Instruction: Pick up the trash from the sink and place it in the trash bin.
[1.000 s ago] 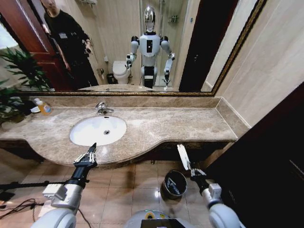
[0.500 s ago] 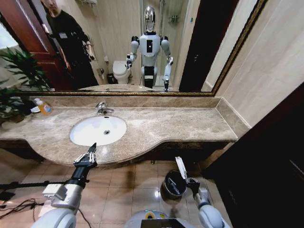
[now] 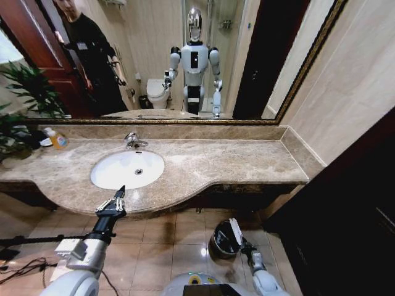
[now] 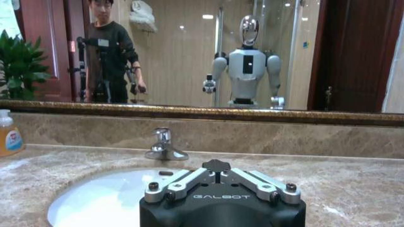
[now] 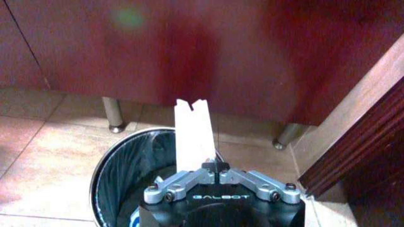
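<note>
My right gripper (image 3: 242, 244) hangs low over the floor, shut on a flat white packet (image 3: 235, 229) of trash that sticks up from its fingers. The packet (image 5: 194, 136) stands just above the open mouth of the dark, lined trash bin (image 5: 120, 184), which sits under the counter's front edge (image 3: 217, 245). The white oval sink (image 3: 117, 172) lies in the beige marble countertop (image 3: 234, 161). In front of the basin, at the counter's front edge, my left gripper (image 3: 116, 198) holds still with its fingers shut on nothing; its wrist view looks across the basin (image 4: 94, 203).
A chrome faucet (image 3: 133, 141) stands behind the basin, with a yellow-orange bottle (image 3: 57, 139) at the far left by a plant (image 3: 24, 92). A dark wooden cabinet (image 3: 345, 203) closes the right side. Cables (image 3: 24, 266) lie on the tiled floor at the left.
My right arm has come down and drawn in toward me, carrying the packet from beside the counter's edge to just over the bin. The left arm has not moved.
</note>
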